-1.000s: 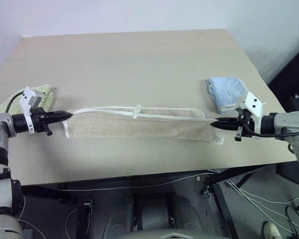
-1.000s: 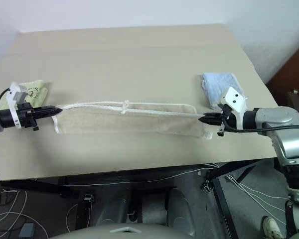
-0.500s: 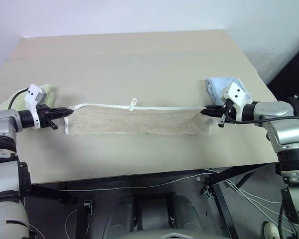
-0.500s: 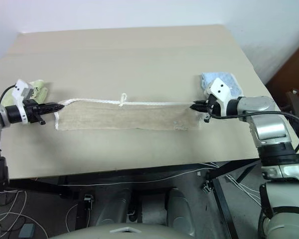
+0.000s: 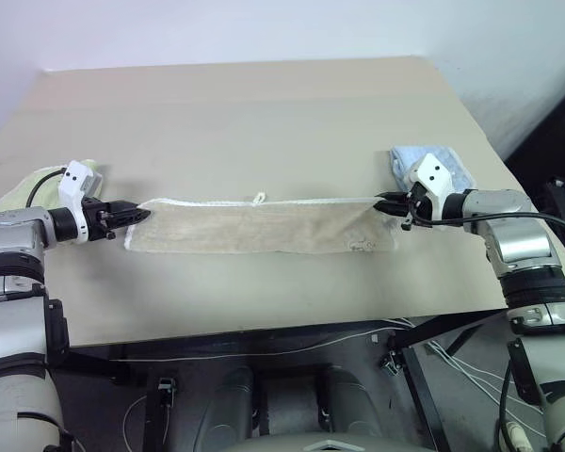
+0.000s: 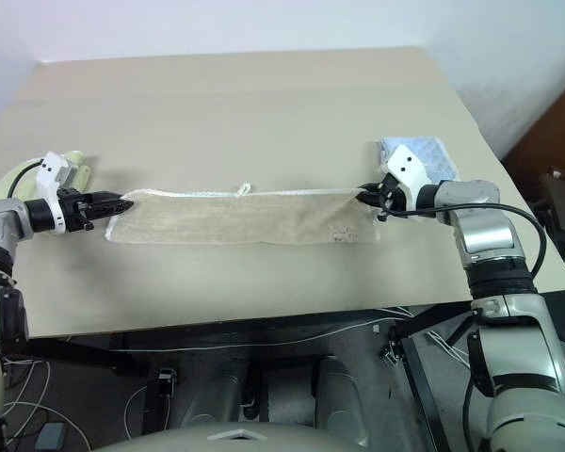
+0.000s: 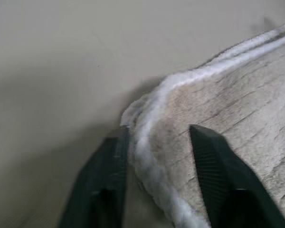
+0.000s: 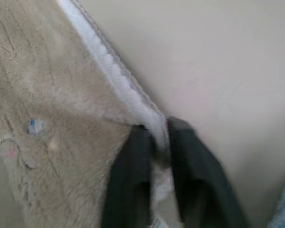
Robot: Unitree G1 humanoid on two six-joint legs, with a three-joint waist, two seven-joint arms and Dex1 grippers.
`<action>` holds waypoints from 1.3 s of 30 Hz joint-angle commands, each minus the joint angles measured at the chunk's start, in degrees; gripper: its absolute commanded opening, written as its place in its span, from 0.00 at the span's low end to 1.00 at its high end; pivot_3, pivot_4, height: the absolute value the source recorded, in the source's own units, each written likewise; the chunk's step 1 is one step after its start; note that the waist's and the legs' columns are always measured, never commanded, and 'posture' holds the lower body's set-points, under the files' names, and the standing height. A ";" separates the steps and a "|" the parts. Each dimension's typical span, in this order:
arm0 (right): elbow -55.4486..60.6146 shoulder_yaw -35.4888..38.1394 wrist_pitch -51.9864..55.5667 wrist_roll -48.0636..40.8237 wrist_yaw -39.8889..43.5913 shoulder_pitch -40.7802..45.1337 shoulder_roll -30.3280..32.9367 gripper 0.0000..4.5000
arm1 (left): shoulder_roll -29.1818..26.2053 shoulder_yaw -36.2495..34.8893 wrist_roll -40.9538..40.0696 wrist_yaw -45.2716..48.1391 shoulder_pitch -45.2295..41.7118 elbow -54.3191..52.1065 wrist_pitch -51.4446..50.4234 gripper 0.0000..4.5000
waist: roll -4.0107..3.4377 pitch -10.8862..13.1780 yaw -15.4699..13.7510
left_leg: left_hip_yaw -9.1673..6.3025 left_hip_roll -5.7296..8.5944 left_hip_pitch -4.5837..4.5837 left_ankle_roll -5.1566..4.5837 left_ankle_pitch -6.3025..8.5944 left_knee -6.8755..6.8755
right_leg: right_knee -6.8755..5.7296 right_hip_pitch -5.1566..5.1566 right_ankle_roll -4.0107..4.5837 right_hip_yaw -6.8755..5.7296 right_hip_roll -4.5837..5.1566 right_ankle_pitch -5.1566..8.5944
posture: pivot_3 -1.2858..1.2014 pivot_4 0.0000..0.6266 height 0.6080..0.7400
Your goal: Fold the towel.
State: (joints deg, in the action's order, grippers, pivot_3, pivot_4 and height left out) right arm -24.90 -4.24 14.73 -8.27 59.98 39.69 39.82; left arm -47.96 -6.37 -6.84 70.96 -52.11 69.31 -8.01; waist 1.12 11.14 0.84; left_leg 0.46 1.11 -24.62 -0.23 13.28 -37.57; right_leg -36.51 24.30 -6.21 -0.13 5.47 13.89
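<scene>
On table (image 5: 264,104), folded towel (image 5: 264,228) between both end effectors.

The towel (image 5: 259,228) is laid flat on the table (image 5: 264,113) as a long strip running from nine o'clock to three o'clock, toward the near edge. The left gripper (image 5: 139,216) is placed at its nine o'clock end and the right gripper (image 5: 384,204) at its three o'clock end. A second cloth (image 5: 38,185) is found beyond the nine o'clock end, a third (image 5: 444,162) beyond the other, toward two o'clock.
</scene>
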 commanded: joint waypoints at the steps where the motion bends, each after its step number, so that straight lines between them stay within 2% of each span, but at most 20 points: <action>1: 2.67 1.52 0.61 -1.49 0.61 1.13 -0.12 0.46 | -1.21 -1.86 -0.84 0.34 -0.68 -0.15 0.35 0.78 | 0.00 0.00 0.03 | 0.00 0.00 0.00 0.00 0.00 -0.01 | -0.01 0.00 0.00 0.00 0.00 0.00 | 0.52 0.24 1.00; 4: 3.76 2.91 1.75 -2.86 0.05 1.17 -0.40 0.70 | -1.98 -3.78 -2.02 -0.26 -0.82 -0.30 0.26 1.00 | 0.00 0.00 0.04 | -0.01 -0.01 0.00 0.00 0.00 -0.06 | -0.05 0.00 0.00 0.00 0.00 0.00 | 0.52 0.24 1.00; 8: 6.18 6.98 7.12 -6.78 -1.78 0.77 0.00 0.99 | -2.64 -5.49 -2.79 -0.46 0.28 -2.00 2.10 1.00 | 0.00 0.00 0.01 | -0.03 -0.04 0.00 0.00 0.00 -0.18 | -0.15 0.00 0.00 0.00 0.00 0.00 | 0.52 0.24 1.00; 11: 9.96 12.04 18.78 -12.92 -2.45 -1.28 1.74 0.99 | -2.16 -7.58 -4.94 -0.26 1.47 -5.93 4.19 1.00 | 0.00 0.00 -0.19 | -0.07 -0.07 0.00 0.00 0.00 -0.28 | -0.29 0.00 0.00 0.01 0.03 0.00 | 0.52 0.24 1.00; 13: 12.70 14.79 29.45 -16.91 -3.37 -3.45 3.33 0.99 | -0.98 -9.41 -7.92 1.40 3.38 -11.49 3.88 1.00 | 0.01 0.00 -0.44 | -0.12 -0.07 -0.01 0.00 0.01 -0.35 | -0.38 -0.01 0.00 0.00 0.06 0.00 | 0.52 0.24 1.00; 15: 15.72 17.31 38.85 -20.76 -4.61 -5.99 4.60 0.99 | 0.99 -10.77 -9.98 -0.98 6.34 -18.96 3.58 1.00 | 0.02 -0.01 -0.65 | -0.16 -0.06 -0.02 0.01 0.01 -0.39 | -0.38 -0.03 0.02 0.01 0.15 0.01 | 0.52 0.24 1.00; 21: 20.55 27.44 59.47 -30.33 -11.56 -9.56 3.35 0.99 | 8.46 -11.77 -19.39 -7.79 19.60 -49.76 -11.01 1.00 | -0.01 0.00 0.26 | -0.18 -0.06 0.01 0.03 0.03 -0.40 | -0.44 -0.01 0.05 0.17 0.41 -0.01 | 0.52 0.24 1.00; 25: 21.68 34.74 71.91 -34.36 -16.21 -11.01 0.91 0.99 | 12.84 -9.03 -21.67 -12.05 25.92 -63.07 -15.88 1.00 | -0.01 -0.01 0.15 | -0.18 -0.10 0.03 0.04 0.03 -0.32 | -0.42 0.04 0.07 0.25 0.39 0.00 | 0.52 0.24 1.00; 30: 23.37 40.21 77.61 -38.19 -23.58 -13.22 -4.51 0.99 | 15.99 -5.59 -24.45 -14.59 28.77 -71.18 -21.28 1.00 | -0.02 -0.02 -0.15 | -0.19 -0.07 0.04 0.04 0.03 -0.32 | -0.38 0.00 0.20 0.25 0.40 0.05 | 0.52 0.24 1.00; 34: 23.86 42.01 77.77 -44.92 -32.65 -14.54 -8.77 0.99 | 15.66 -1.17 -22.44 -15.35 30.33 -74.55 -22.37 1.00 | -0.03 -0.01 -0.10 | -0.18 -0.05 0.03 0.03 0.03 -0.32 | -0.31 -0.03 0.19 0.25 0.40 0.04 | 0.52 0.24 1.00; 36: 22.73 43.85 77.77 -46.90 -37.62 -14.36 -11.46 0.99 | 15.93 0.33 -23.23 -17.64 29.91 -75.88 -26.66 1.00 | -0.03 -0.01 -0.05 | -0.18 -0.05 0.03 0.03 0.03 -0.32 | -0.32 -0.03 0.24 0.24 0.38 0.07 | 0.52 0.24 1.00; 39: 21.47 45.63 77.77 -49.09 -43.78 -14.18 -14.45 0.99 | 15.77 2.51 -23.26 -17.29 30.53 -78.60 -27.16 1.00 | -0.04 -0.02 -0.07 | -0.18 -0.06 0.03 0.02 0.02 -0.32 | -0.32 -0.03 0.23 0.22 0.33 0.07 | 0.52 0.24 1.00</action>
State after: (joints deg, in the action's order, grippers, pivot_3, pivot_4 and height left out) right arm -3.69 39.39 92.13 -55.18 19.64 24.86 26.10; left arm -31.76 -4.56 -29.38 53.49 -21.63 -5.71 -34.98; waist 1.08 11.12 0.77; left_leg 0.28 1.06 -24.60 -0.21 13.31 -37.89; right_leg -36.82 24.27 -5.99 0.08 5.80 13.95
